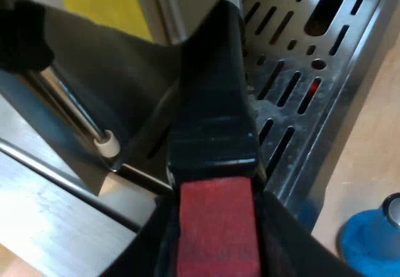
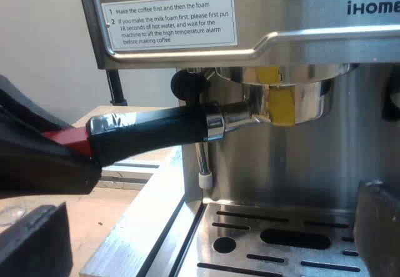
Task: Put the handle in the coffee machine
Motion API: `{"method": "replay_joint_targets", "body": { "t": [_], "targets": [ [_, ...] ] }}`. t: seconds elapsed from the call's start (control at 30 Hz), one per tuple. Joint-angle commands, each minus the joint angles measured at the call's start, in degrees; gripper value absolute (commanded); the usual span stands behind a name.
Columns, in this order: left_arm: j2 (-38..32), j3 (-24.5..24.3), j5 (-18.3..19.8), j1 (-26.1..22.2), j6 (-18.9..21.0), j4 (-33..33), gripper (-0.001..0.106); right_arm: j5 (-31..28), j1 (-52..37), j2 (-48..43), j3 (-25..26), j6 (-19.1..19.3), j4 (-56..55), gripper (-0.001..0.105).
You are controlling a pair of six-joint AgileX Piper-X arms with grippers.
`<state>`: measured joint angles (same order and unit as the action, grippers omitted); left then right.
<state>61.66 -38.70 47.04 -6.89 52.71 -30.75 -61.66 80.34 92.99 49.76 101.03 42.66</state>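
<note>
In my left gripper (image 1: 215,234) the two black fingers are clamped on either side of the red end (image 1: 217,246) of the dark, tapered handle (image 1: 212,120). From the right wrist view I see the same grasp from the side: the left gripper (image 2: 53,161) wraps the red end (image 2: 70,138), and the glossy black handle (image 2: 150,130) runs level from there to the round metal holder (image 2: 300,102). The holder sits up under the front of the stainless-steel espresso machine (image 2: 300,45); I cannot tell whether it is locked. A yellow strip (image 2: 279,105) lies on the holder's metal wall. Just beside the handle, the thin metal steam wand (image 2: 201,158) with a white tip hangs down, and the left wrist view shows that steam wand (image 1: 69,108) close by the handle. Below is the slotted steel drip tray (image 2: 281,239), also seen under the handle (image 1: 294,83). A blue tamper (image 1: 375,239) stands on the pale wooden table (image 1: 369,158) near the tray's edge. My right gripper (image 2: 203,233) hangs with its fingers spread wide, holding nothing, in front of the machine.
</note>
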Motion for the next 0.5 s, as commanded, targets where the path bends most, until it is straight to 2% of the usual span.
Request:
{"method": "replay_joint_targets", "body": {
  "t": [0.03, 0.5],
  "targets": [
    [-0.7, -1.62, 3.23, 0.01, -0.07, 1.59, 0.0, -0.03, -0.15, -0.17, 0.16, 0.67, 0.77, 0.093],
    [-0.82, -1.79, 6.98, 0.01, -1.55, 1.97, 0.0, -0.03, -0.15, -0.17, 0.16, 0.67, 0.77, 0.093]
  ]
}}
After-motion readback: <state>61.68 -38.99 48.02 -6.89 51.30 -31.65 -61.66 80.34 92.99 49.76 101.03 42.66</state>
